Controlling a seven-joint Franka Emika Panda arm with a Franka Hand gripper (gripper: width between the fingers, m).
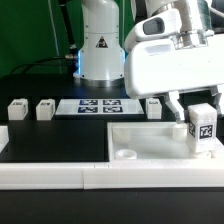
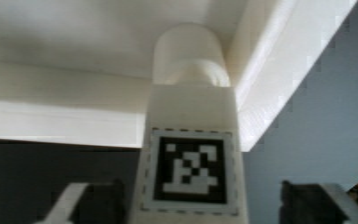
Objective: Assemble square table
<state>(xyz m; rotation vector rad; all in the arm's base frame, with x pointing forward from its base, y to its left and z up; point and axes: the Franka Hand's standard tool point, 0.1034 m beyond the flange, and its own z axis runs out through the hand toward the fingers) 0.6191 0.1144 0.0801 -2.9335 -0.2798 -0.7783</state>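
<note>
Black table (image 1: 60, 140) under all parts. Tagged leg (image 1: 203, 128) upright at near corner of square tabletop (image 1: 150, 140), toward the exterior view's right; seating in socket not discernible. Gripper (image 2: 194, 205) straddling leg, fingers (image 2: 83, 203) spread with dark gap on each side, so apparently no grip. Three other legs (image 1: 45, 108) near marker board (image 1: 100, 105). Risk: toppling of unheld leg if brushed by a finger; jamming if tilted off socket axis.

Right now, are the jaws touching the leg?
Apart. The wrist view shows a dark gap on each side between the leg and the fingers.
</note>
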